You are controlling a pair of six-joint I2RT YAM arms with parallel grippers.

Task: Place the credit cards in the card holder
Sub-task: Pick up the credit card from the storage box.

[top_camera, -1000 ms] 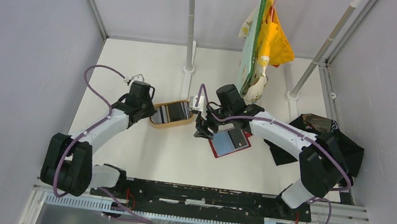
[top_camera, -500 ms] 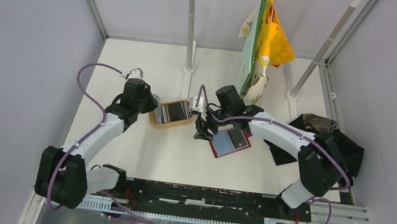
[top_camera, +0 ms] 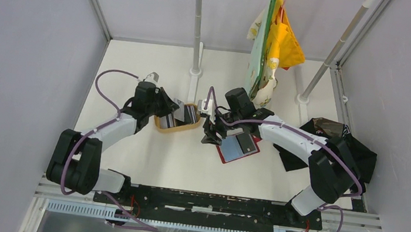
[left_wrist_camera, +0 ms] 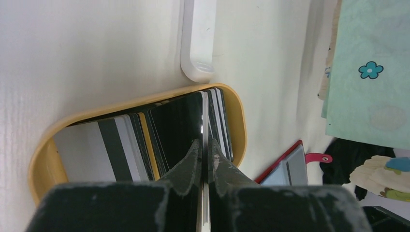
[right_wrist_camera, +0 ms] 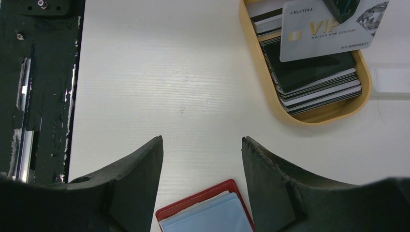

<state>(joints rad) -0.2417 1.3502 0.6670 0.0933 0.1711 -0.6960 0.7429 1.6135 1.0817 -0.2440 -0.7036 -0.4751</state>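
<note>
One red wallet (top_camera: 239, 146), one tray (right_wrist_camera: 314, 117), cards (right_wrist_camera: 314, 79) too stacked to count

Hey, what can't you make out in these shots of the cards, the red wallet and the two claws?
- Left wrist view: the held card sits edge-on in the left claw, so its face is hidden. Whether it is a single card is unclear.
- Right wrist view: the red wallet below the right claw is cut off by the bottom edge, so its slots are unseen.
- Top view: the stacked cards in the tan tray are too small to count.
</note>
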